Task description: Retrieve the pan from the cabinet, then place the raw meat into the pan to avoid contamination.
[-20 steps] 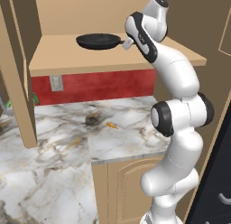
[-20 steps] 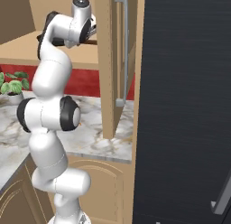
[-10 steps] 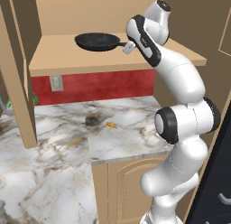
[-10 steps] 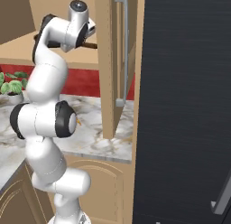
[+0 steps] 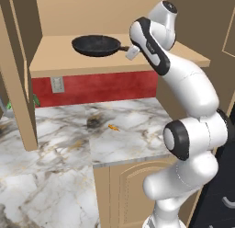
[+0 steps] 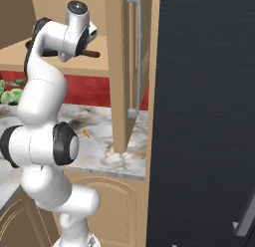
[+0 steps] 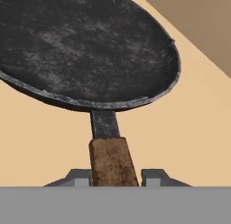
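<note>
bench (image 5: 124,139): marbled top nearest the base, bare but for a small orange speck and a dark smudge; no meat to be seen on the part in view.
arm: rises from the base and reaches up and in toward the shelf.
gripper (image 7: 116,179): level with the shelf, partway along the handle; the two tips stand either side of the handle.
jaws: straddling the handle, close on both sides; they pinch it (the tips are half hidden at the bottom of the hand view).
handle (image 7: 113,161): short, brown, pointing straight back at the hand, centred between the tips.
pan (image 5: 96,44): held tilted just above the shelf, toward its front, bowl beyond the handle, empty and mottled grey inside.
shelf (image 5: 55,61): plain wood, inside the open cabinet (image 6: 117,66), door swung out on the right.
step: judged to be the lift and draw out, the handle already grasped.
risk: hold sits partway along the handle, so the heavy bowl could droop or twist out on lifting (long lever, short grip).
risk: pulling out low could drag the pan on the shelf edge, or clip the open door.
</note>
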